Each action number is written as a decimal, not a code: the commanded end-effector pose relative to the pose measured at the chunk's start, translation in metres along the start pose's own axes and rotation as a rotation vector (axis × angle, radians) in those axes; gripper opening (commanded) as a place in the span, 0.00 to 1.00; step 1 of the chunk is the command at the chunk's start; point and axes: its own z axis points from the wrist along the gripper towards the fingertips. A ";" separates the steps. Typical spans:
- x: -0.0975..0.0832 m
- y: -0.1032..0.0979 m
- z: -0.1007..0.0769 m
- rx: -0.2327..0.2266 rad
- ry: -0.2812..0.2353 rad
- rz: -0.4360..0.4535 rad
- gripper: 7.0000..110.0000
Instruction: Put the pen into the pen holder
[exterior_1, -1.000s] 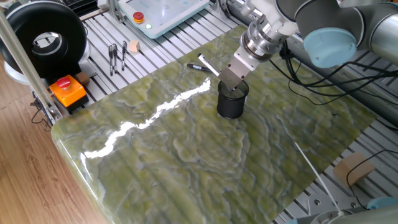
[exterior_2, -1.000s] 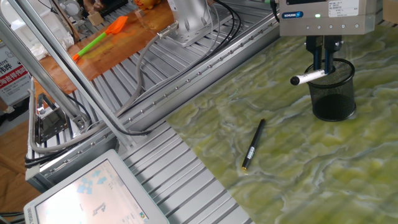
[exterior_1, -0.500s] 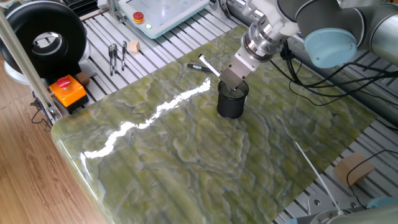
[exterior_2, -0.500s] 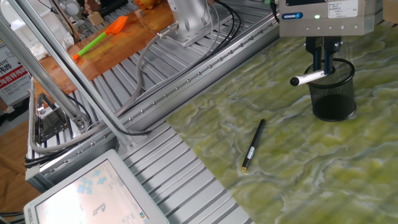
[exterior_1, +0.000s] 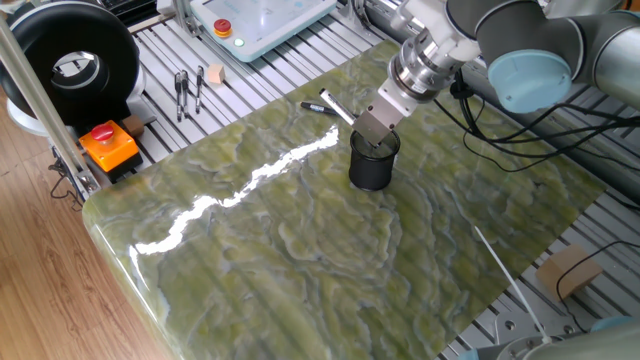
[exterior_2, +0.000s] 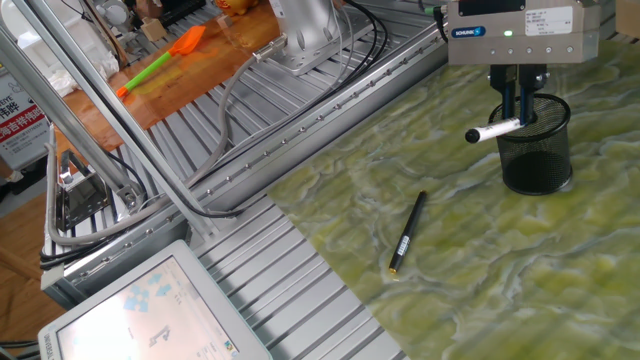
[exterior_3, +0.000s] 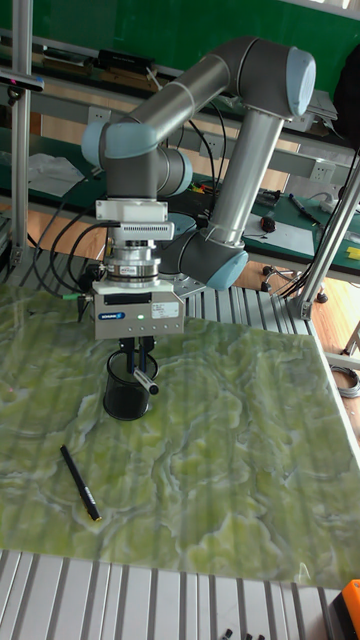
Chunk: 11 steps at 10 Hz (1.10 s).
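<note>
Robotics lab: UR5 arm (exterior_3: 250, 130) at slotted aluminium bench (exterior_2: 300, 290), emergency-stop button (exterior_1: 105, 135), teach pendant (exterior_1: 260, 20), cabling.

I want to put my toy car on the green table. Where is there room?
The big stretch of green table toward the orange box is bare. It's crowded around the black cup, where the end effector holds the white pen, and the dark pen lies nearby.
</note>
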 end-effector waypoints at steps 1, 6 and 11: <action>0.000 0.001 -0.001 -0.010 -0.002 0.020 0.00; 0.006 0.004 -0.006 -0.043 0.022 -0.049 0.00; 0.006 -0.001 -0.012 -0.046 0.016 -0.042 0.36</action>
